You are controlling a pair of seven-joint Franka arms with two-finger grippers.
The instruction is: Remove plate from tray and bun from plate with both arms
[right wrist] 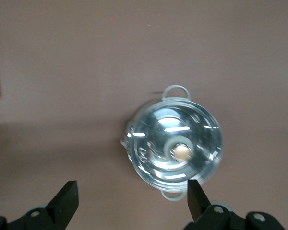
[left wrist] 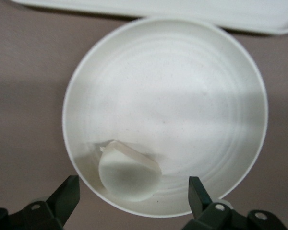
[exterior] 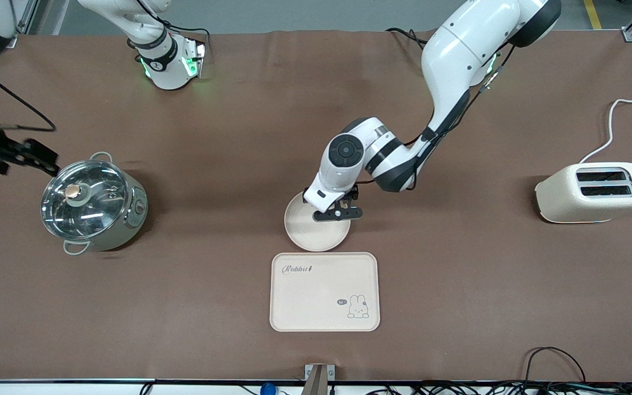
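Observation:
The round cream plate (exterior: 316, 227) lies on the table, just farther from the front camera than the rabbit tray. My left gripper (exterior: 338, 213) hangs low over the plate's rim, open and empty. In the left wrist view the plate (left wrist: 182, 96) fills the picture. A small pale lump, the bun (left wrist: 128, 175), lies inside it by the rim, between my open left gripper's (left wrist: 133, 197) fingers and below them. The bun is hidden under the hand in the front view. My right gripper (exterior: 46, 160) is open and empty, up beside the pot at the right arm's end.
A steel pot with a glass lid (exterior: 94, 203) stands toward the right arm's end and shows in the right wrist view (right wrist: 175, 146). A rectangular cream rabbit tray (exterior: 324, 291) lies near the front edge. A cream toaster (exterior: 593, 192) stands toward the left arm's end.

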